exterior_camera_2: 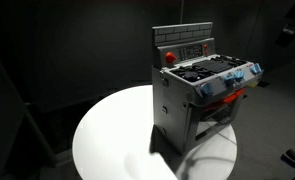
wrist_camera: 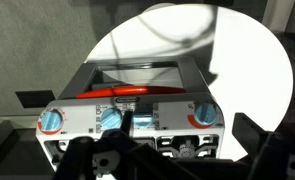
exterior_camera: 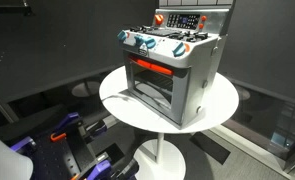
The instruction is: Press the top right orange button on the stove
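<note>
One gripper (wrist_camera: 147, 160) shows only as dark shapes at the bottom of the wrist view; whether it is parted or clenched cannot be told. It hangs above the stove (wrist_camera: 137, 105). Judged stage: approach. The orange button (exterior_camera_2: 169, 56) sits on the back panel, unpressed. The next move calls for lining up over it and pushing squarely. Blue knobs (wrist_camera: 52, 120) and the round table (exterior_camera: 117, 95) pose no obstruction.
</note>
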